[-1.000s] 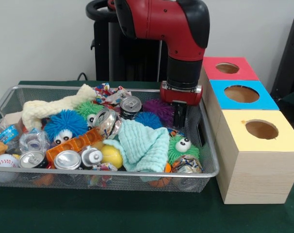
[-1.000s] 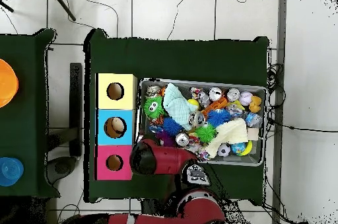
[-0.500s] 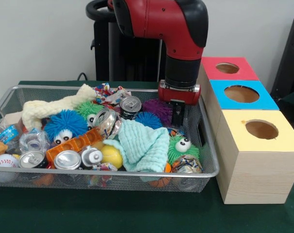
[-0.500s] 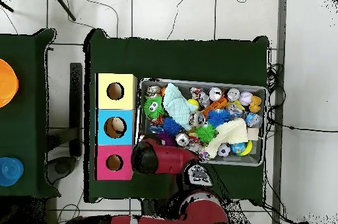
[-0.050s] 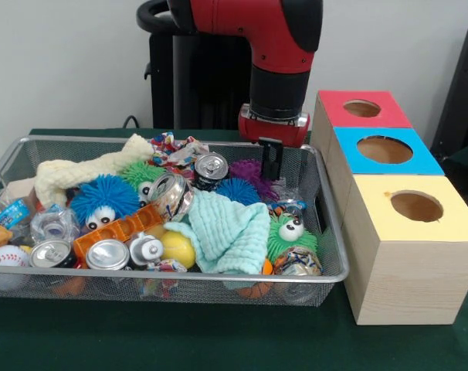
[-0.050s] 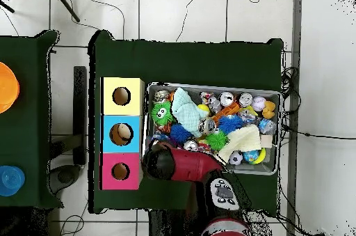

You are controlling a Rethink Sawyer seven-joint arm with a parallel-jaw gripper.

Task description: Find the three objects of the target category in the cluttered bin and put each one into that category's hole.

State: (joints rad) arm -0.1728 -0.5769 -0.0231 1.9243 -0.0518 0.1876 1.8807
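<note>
My gripper [image 5: 271, 160] hangs a little above the back right part of the wire bin [image 5: 180, 276], over a purple fuzzy ball [image 5: 248, 171] and beside a crushed can [image 5: 209, 165]; nothing hangs from it. More cans [image 5: 106, 253] lie at the front left. A green fuzzy ball with eyes [image 5: 290, 232] and a blue one [image 5: 104, 197] sit among the clutter. Red [image 5: 363, 108], blue [image 5: 384, 149] and yellow [image 5: 415, 206] holed boxes stand right of the bin. In the overhead view the arm [image 6: 174, 163] hides the gripper.
A teal cloth [image 5: 230, 228] drapes over the bin's middle, a cream rope toy [image 5: 79, 171] lies at the back left, and a yellow ball [image 5: 178, 247] and baseball [image 5: 6, 257] sit in front. In the overhead view something pale shows inside the blue box's hole [image 6: 122, 134].
The gripper has risen out of the bin's back right corner and shifted left, toward the purple ball and crushed can. A few things in that corner have shifted slightly.
</note>
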